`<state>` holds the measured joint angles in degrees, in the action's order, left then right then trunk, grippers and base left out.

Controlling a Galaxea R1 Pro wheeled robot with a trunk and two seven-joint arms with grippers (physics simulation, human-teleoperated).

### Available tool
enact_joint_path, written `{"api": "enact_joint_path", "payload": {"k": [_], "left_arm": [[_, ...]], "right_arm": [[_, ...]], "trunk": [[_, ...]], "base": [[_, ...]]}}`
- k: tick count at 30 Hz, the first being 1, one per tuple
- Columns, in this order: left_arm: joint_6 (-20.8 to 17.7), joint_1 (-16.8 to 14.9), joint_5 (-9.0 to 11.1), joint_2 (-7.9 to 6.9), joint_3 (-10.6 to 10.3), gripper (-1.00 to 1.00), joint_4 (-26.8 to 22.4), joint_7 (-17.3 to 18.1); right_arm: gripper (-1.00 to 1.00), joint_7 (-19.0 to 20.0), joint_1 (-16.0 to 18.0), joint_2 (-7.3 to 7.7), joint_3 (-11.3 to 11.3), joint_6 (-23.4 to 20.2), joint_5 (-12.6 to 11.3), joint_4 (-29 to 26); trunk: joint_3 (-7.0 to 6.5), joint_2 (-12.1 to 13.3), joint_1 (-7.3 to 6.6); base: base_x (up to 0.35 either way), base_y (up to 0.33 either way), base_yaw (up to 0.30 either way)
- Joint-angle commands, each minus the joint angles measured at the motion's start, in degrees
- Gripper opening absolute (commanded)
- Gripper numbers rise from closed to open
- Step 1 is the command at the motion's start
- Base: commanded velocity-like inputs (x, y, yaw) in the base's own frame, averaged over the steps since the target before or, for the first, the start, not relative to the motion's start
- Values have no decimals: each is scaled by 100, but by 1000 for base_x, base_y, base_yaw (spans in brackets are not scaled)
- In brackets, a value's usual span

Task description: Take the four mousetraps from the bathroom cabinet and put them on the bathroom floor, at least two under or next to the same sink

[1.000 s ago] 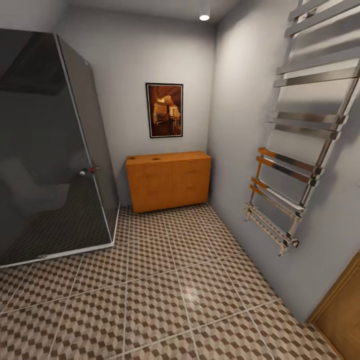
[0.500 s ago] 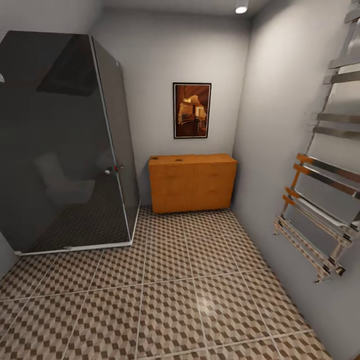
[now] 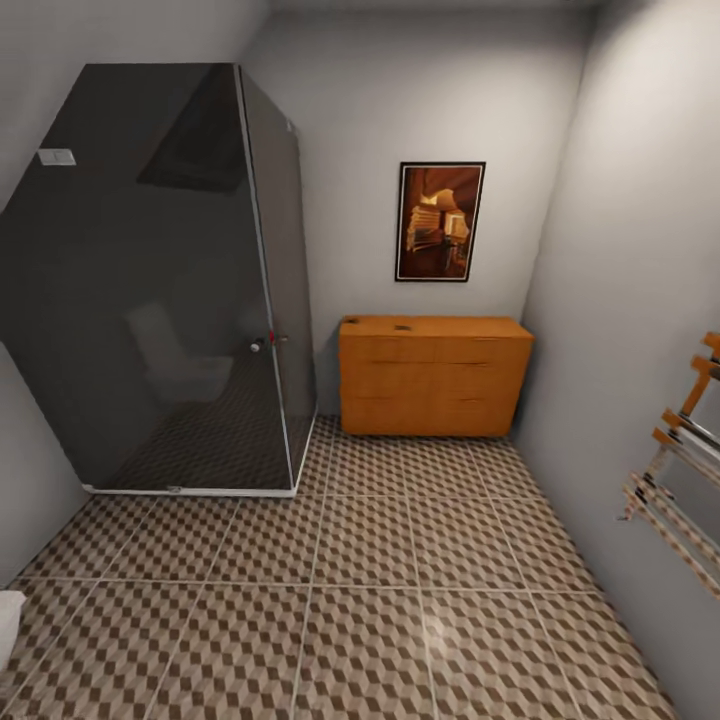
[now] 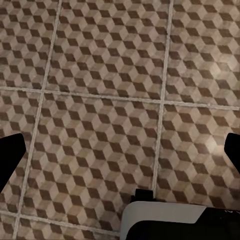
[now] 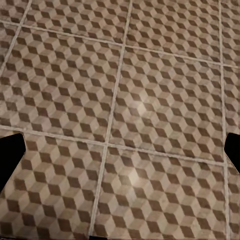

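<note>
Below both end effectors: bathroom floor (image 3: 400, 600), cube-pattern tiles, pale grout. Left end effector (image 4: 120, 155): dark fingertips wide apart at frame edges, nothing held. Right end effector (image 5: 120, 152): fingertips likewise wide apart, empty. Well ahead of both: cabinet (image 3: 433, 377) against far wall, drawers closed, beside dark glass shower enclosure (image 3: 170, 290). Framed picture (image 3: 439, 221) above cabinet. Towel rail (image 3: 680, 480) on right wall.

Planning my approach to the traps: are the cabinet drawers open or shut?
Shut. The cabinet shows a flat front in the head view, no drawer pulled out over the floor.
</note>
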<state>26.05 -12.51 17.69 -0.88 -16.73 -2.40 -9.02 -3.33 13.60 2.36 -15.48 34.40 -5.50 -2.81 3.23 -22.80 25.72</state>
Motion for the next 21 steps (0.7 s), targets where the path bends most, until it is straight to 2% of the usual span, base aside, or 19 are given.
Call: {"api": "enact_joint_path", "payload": {"k": [1, 16, 21], "left_arm": [[13, -6, 20, 0, -50, 100, 2, -30], [12, -6, 15, 0, -50, 100, 2, -30], [8, -6, 16, 0, -50, 100, 2, -30]], "right_arm": [[100, -11, 3, 1, -52, 14, -56, -1], [100, -11, 3, 1, -52, 14, -48, -1], [100, -10, 3, 1, -52, 14, -40, -1]], "trunk": [[13, -12, 6], [13, -12, 6], [13, -12, 6]], "base": [[286, -121, 289], [277, -168, 288], [219, -240, 97]]}}
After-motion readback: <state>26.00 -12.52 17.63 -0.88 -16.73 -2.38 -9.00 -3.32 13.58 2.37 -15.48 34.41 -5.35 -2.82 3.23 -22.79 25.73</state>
